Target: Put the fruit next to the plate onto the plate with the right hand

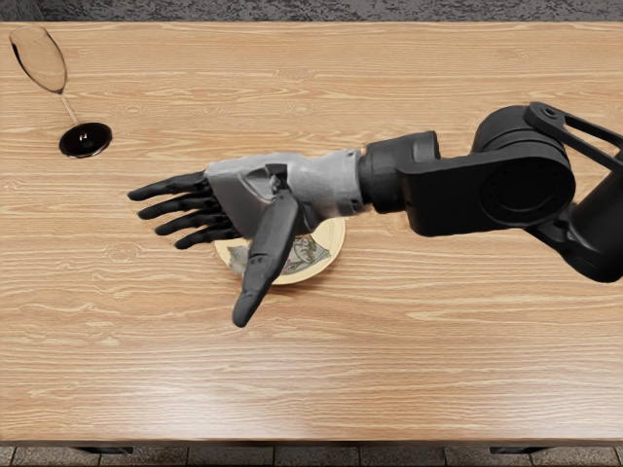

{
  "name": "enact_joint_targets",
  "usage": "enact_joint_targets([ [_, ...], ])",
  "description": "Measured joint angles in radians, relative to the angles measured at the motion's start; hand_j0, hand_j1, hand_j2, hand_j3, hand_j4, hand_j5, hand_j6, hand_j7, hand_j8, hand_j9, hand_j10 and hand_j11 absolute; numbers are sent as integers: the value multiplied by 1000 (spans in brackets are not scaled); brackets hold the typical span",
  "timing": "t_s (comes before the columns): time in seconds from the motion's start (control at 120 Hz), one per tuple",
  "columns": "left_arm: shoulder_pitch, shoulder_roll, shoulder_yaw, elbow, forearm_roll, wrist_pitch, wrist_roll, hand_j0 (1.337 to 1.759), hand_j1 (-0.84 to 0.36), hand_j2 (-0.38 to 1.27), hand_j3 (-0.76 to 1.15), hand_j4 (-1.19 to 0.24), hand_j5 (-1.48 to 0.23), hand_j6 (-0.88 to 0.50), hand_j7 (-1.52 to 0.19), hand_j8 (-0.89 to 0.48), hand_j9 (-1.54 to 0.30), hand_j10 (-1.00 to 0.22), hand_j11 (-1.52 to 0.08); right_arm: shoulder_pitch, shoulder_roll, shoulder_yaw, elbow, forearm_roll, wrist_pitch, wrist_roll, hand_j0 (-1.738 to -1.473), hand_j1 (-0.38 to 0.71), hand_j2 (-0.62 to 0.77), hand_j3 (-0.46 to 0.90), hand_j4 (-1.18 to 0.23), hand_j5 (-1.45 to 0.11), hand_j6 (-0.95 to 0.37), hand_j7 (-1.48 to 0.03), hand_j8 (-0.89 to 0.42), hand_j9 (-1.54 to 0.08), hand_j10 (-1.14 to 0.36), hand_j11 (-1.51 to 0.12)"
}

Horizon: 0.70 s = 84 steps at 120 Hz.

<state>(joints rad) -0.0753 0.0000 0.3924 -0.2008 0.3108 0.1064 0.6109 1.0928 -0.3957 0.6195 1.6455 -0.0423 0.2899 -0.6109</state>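
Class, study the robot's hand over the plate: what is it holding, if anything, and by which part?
Nothing is held. The right hand is open, its fingers spread, over the plate.

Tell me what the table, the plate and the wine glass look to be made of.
Table: wood, slightly shiny, judging by its grain lines. Plate: probably glazed ceramic, cream rim with a printed centre; mostly covered, so uncertain. Wine glass: clear glass, since the wood grain shows through its bowl; its foot looks dark.
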Motion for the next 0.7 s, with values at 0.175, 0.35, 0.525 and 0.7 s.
enact_joint_targets([
  [0.175, 0, 0, 0, 0, 1, 0, 0, 1658, 349, 0, 0, 0, 0, 0, 0, 0, 0, 0, 0, -134, -195, 82, 20, 146, 240, 0, -1658, -308, -5, 0, -35, -46, -34, -46, -34, -46, -35, -46],
  [0.35, 0, 0, 0, -1, 1, -1, 0, 1658, 349, 0, 0, 0, 0, 0, 0, 0, 0, 0, 0, -199, -443, 96, 18, 319, 306, 0, -1658, -309, -6, 0, -33, -44, -33, -44, -33, -44, -34, -44],
  [0.525, 9, 0, 2, -1, 1, 0, 0, 1658, 349, 0, 0, 0, 0, 0, 0, 0, 0, 0, 0, -254, -634, 97, -8, 417, 318, 0, -1658, -311, -6, 0, -31, -42, -31, -42, -31, -42, -32, -42],
  [0.7, 8, 0, -1, 3, 0, 0, 0, 1658, 349, 0, 0, 0, 0, -1, 0, 0, 0, 0, 0, -272, -716, 92, -16, 440, 321, 0, -1658, -311, -6, 0, -30, -41, -29, -41, -29, -41, -30, -41],
])
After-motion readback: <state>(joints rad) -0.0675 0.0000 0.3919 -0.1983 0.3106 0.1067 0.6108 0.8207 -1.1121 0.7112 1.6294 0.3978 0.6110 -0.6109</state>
